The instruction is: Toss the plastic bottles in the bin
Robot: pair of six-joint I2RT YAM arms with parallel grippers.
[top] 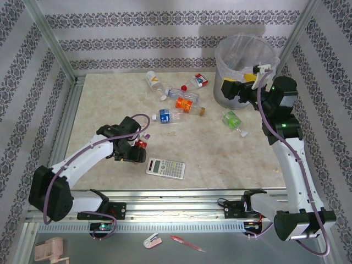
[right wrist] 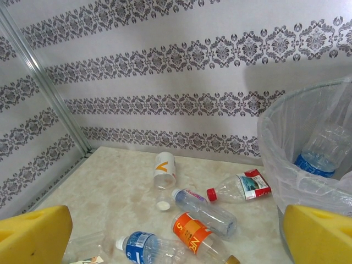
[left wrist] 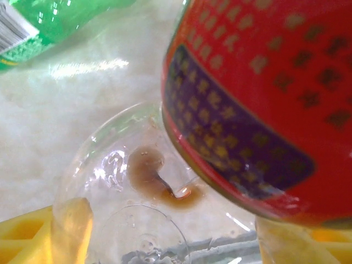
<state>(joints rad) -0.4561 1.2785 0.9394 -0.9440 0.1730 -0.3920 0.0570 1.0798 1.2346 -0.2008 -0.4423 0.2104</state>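
Several plastic bottles [top: 183, 93] lie on their sides in the upper middle of the overhead view, on my pale, stone-patterned tabletop [top: 110, 99]. Most are clear and thin, and some look squashed. The round grey bin [top: 226, 100] stands at the upper right, lined with a thin, milky bag. In the right wrist view, a clear blue-label bottle [right wrist: 323, 155] lies inside it.

My right end effector [right wrist: 176, 234] is spread wide, with nothing between its blocky yellow fingers [right wrist: 33, 236]. It sits close beside the bin.

My left end effector [top: 137, 147], left of centre, sits around a round red-label bottle [left wrist: 258, 110]. The bottle's clear bottom holds a little brown liquid. The jaws stand about three-quarters open, and I cannot tell if they squeeze the bottle. A green bottle [left wrist: 49, 22] lies at the upper left of that wrist view. A flat grey calculator [top: 165, 167] lies near the end effector, to its lower right.
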